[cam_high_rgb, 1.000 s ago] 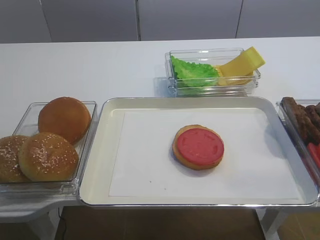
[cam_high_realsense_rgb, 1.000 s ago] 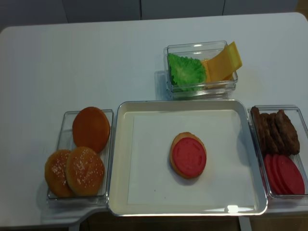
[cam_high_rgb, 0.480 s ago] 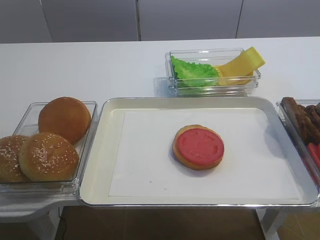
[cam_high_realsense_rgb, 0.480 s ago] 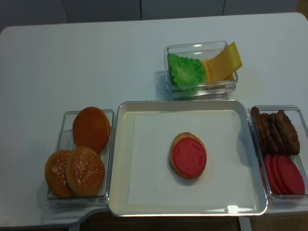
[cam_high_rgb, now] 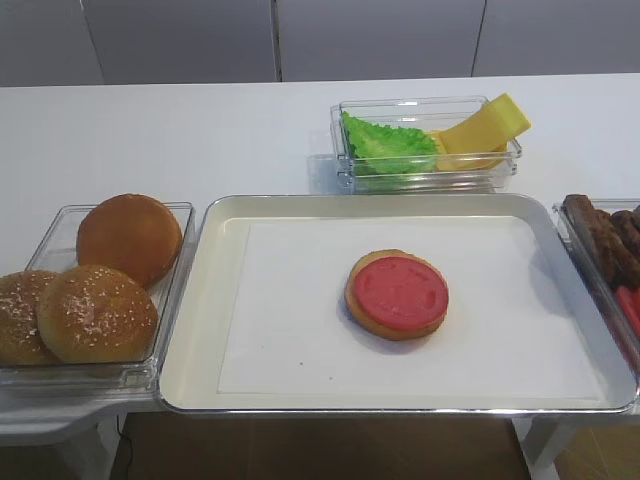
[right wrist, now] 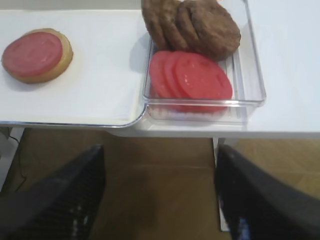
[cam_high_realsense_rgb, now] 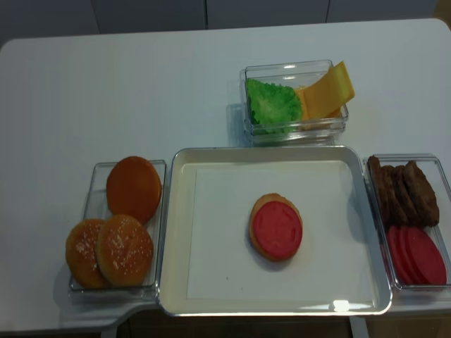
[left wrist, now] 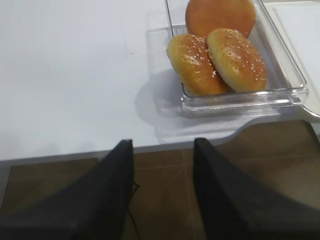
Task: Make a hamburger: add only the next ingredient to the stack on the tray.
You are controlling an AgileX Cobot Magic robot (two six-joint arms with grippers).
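A flat red tomato slice [cam_high_rgb: 400,291] lies centred on the bun half [cam_high_rgb: 358,310], whose golden rim shows around it. This stack sits in the middle of the silver tray [cam_high_rgb: 230,215] on its white liner. The right wrist view shows the slice [right wrist: 32,54] at upper left. My right gripper [right wrist: 159,155] hangs open and empty off the table's front edge, below the tray corner. My left gripper [left wrist: 163,145] is also open and empty, just off the table's front edge near the bun tub. Neither gripper appears in the high views.
A clear tub at the right holds several more red slices [right wrist: 195,75] and dark meat patties [right wrist: 200,25]. Three whole buns [cam_high_rgb: 110,270] fill the tub on the left. Behind the tray, another tub holds lettuce [cam_high_rgb: 385,145] and cheese [cam_high_rgb: 485,125].
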